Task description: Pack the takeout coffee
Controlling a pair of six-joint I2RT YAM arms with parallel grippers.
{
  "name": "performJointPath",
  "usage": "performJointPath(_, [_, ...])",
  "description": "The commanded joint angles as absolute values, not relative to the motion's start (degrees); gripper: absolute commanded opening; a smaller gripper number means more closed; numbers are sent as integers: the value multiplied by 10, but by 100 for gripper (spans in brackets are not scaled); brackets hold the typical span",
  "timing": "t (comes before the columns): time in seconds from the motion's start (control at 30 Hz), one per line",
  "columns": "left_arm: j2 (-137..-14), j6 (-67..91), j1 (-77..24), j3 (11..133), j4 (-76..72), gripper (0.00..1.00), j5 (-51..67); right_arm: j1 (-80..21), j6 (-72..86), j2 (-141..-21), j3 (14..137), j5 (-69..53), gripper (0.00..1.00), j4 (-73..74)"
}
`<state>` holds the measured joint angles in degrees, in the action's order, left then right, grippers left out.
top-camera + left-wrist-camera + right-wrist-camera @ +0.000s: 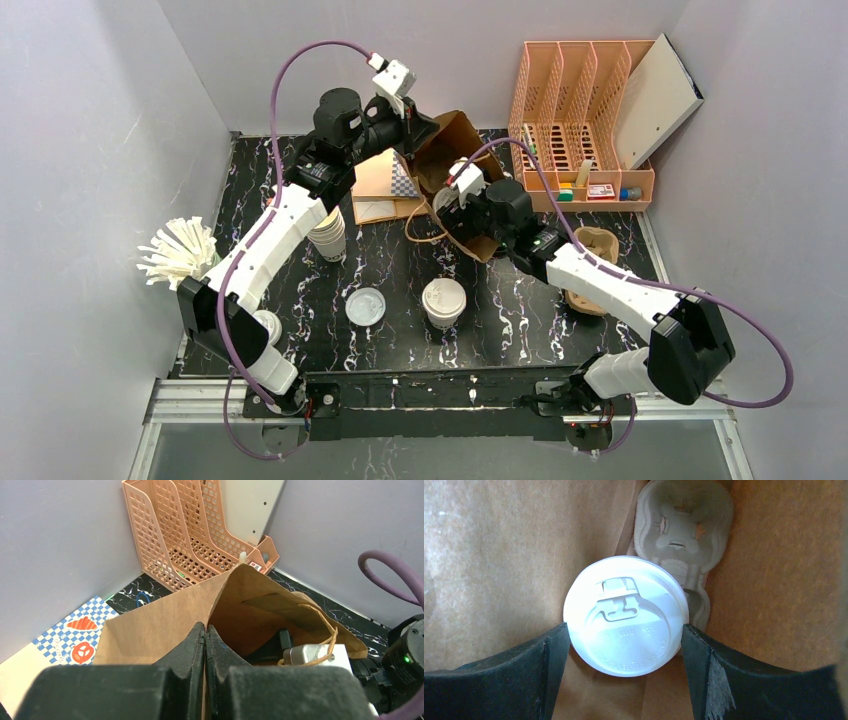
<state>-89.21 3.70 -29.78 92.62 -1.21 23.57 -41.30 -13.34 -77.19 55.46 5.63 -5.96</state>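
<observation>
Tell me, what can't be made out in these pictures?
Right wrist view: the capped cup shows only its white lid; the sides' colour is hidden.
Same view: that lid partly covers the pulp carrier; whether the cup sits in a slot is unclear.
Left wrist view: the paper bag, bottom blocked by the left pincer, shut on its edge, and the right wrist.
Top view: the organizer holds items too small to name.

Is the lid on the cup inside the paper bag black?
No, the cup inside the brown paper bag has a white lid.
</observation>
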Motion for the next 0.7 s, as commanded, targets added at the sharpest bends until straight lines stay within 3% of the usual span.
performJointPath(0.0, [-854, 40, -295, 921, -20, 0, 246, -430, -169, -766, 551, 66, 21, -87])
performJointPath(0.67, [-869, 24, -290, 937, 16, 0, 316, -427, -143, -811, 555, 152, 19, -72])
